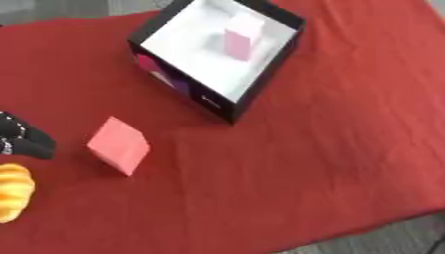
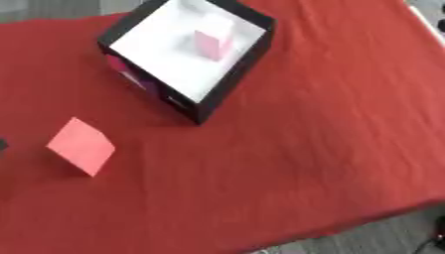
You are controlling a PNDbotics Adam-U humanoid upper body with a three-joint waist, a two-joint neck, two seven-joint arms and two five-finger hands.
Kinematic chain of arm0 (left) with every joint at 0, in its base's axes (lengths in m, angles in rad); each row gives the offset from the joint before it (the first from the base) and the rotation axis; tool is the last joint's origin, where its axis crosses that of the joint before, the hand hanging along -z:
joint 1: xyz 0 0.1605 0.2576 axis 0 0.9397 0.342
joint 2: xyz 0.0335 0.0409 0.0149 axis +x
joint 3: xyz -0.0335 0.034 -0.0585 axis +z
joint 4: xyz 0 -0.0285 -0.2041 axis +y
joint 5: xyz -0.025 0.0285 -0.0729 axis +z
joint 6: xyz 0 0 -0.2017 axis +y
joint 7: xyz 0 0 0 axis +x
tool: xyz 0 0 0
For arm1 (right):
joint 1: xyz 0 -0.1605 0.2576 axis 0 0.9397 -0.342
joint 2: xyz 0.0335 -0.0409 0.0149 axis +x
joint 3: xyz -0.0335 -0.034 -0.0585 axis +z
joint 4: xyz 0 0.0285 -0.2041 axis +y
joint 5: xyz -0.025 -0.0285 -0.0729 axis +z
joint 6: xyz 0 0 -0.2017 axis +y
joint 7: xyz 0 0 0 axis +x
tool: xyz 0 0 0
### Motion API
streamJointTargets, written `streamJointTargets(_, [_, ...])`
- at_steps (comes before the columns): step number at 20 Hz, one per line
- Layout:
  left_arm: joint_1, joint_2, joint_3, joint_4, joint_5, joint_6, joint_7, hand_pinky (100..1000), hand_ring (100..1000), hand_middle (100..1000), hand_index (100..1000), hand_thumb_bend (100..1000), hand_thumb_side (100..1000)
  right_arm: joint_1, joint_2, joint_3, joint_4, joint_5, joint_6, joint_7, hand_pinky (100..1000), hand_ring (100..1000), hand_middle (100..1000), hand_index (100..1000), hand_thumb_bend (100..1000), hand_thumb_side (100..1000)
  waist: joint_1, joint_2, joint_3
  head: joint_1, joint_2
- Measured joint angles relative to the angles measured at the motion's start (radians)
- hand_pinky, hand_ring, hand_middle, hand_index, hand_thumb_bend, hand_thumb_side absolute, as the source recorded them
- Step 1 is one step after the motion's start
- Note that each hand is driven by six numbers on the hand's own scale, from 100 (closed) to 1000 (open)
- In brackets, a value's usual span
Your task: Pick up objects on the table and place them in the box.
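The open black-walled cardboard box with a white inside already holds one pale pink block, standing toward its far wall, so the job reads as partly done, with the step in hand being the reach for the next piece. That piece is most likely the salmon-pink foam-like cube, which sits on the red cloth-covered tabletop near the box's nearest corner, toward the robot's left, tilted up on one edge and apart from everything else. The left hand, black, shows only at the left edge of the left eye view, just beyond the cube on the side away from the box; too little of it is visible, so whether it is spread or closed cannot be told. The right hand is in no view. A rounded orange-yellow object, cut by the picture edge, lies nearer the robot than that hand and also waits. The next move calls for the left hand to close across the cube's flat faces, lift above the box's near wall, and lower inside beside the block. The cloth between cube and box is bare, as is the wide stretch on the box's right; the cloth's edge and grey floor lie well off toward the robot's right.
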Motion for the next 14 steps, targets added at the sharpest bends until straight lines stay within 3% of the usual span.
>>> streamJointTargets(8, [-0.113,-0.045,-0.055,0.000,-0.052,0.067,0.097,835,845,838,913,539,319,-0.005,0.001,0.008,0.000,0.011,0.011,0.014,865,844,807,886,100,615,0.000,0.001,0.003,-0.007,-0.001])
streamJointTargets(9, [-0.125,-0.050,-0.063,0.000,-0.059,0.072,0.095,835,845,838,913,562,367,-0.006,0.002,0.011,0.000,0.012,0.013,0.017,865,844,807,886,100,615,0.000,0.001,0.001,-0.009,-0.002])
streamJointTargets(14, [-0.181,-0.084,-0.103,0.000,-0.085,0.084,0.020,846,861,836,904,640,367,-0.014,0.009,0.018,0.000,0.018,0.018,0.033,865,844,807,887,100,624,0.000,0.001,-0.005,-0.012,-0.012])
